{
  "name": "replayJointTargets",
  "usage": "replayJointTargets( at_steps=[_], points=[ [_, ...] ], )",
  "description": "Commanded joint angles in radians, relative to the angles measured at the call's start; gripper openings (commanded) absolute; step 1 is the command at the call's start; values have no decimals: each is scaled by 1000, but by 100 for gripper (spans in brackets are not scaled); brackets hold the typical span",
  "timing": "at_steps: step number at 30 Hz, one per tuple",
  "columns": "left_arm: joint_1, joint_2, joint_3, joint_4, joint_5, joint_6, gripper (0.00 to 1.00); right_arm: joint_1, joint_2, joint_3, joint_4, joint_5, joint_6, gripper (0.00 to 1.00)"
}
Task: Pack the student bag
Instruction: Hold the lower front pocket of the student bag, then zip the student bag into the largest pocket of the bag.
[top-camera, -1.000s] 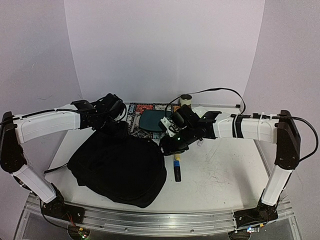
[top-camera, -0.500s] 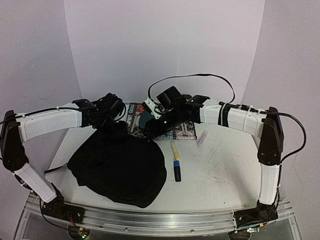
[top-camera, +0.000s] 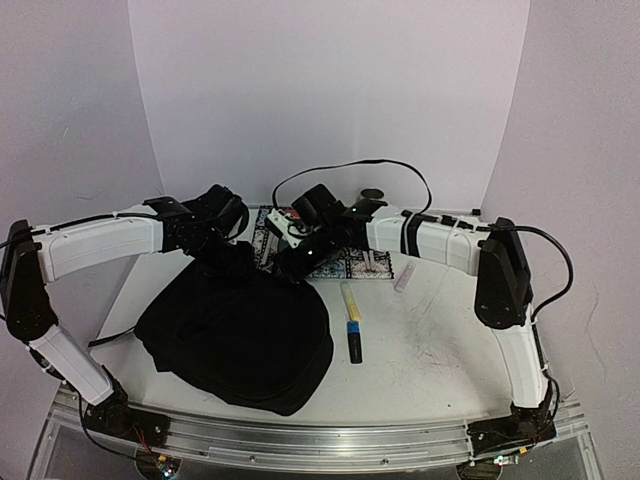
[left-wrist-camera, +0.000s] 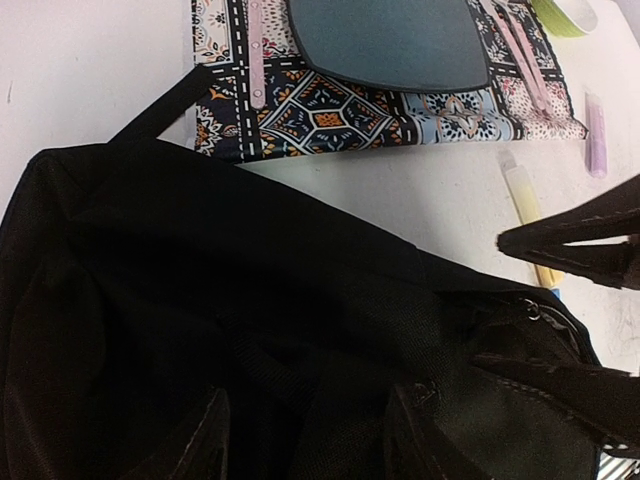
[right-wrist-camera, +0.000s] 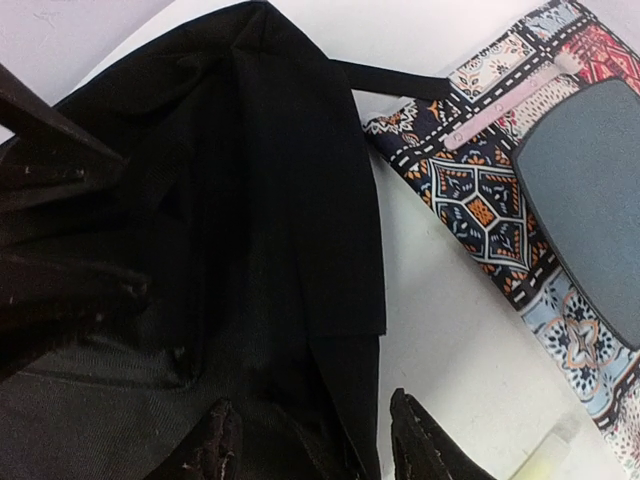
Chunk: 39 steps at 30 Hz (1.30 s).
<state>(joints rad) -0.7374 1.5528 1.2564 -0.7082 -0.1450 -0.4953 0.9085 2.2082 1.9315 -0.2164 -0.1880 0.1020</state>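
Observation:
The student bag is a large black soft backpack lying at the table's left centre. Both grippers are at its far top edge. My left gripper is open, its jaws wide apart over black fabric and a strap; a zipper and grey lining show to its right. My right gripper is open and straddles the bag's edge, one fingertip over bare table, the other over the grey lining. Neither jaw pair is closed on fabric.
A patterned notebook with a dark grey oval pad lies just behind the bag. A yellow highlighter and a blue-black marker lie right of the bag. A small lilac stick lies further right.

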Motion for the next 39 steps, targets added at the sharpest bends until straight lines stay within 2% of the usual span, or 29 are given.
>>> replayJointTargets(
  at_steps=[1, 8, 12, 16, 21, 32, 39],
  points=[
    [6, -8, 6, -2, 34, 6, 52, 8, 38, 55, -26, -35, -30, 51],
    [7, -8, 3, -2, 38, 9, 49, 16, 45, 46, -33, -51, -47, 46],
    [8, -9, 4, -2, 39, 10, 44, 16, 37, 33, -35, -27, -58, 39],
    [11, -12, 2, -2, 42, 11, 37, 16, 25, 19, -36, 16, -67, 27],
    [16, -21, -8, -2, 41, 11, 24, 16, 2, -3, -37, 56, -78, 0],
    [45, -28, -31, -2, 24, 21, 1, 16, -166, -135, -35, 85, -76, 0],
    [69, -27, -32, -3, 17, 31, 0, 15, -296, -270, -10, 98, -50, 0]
  ],
)
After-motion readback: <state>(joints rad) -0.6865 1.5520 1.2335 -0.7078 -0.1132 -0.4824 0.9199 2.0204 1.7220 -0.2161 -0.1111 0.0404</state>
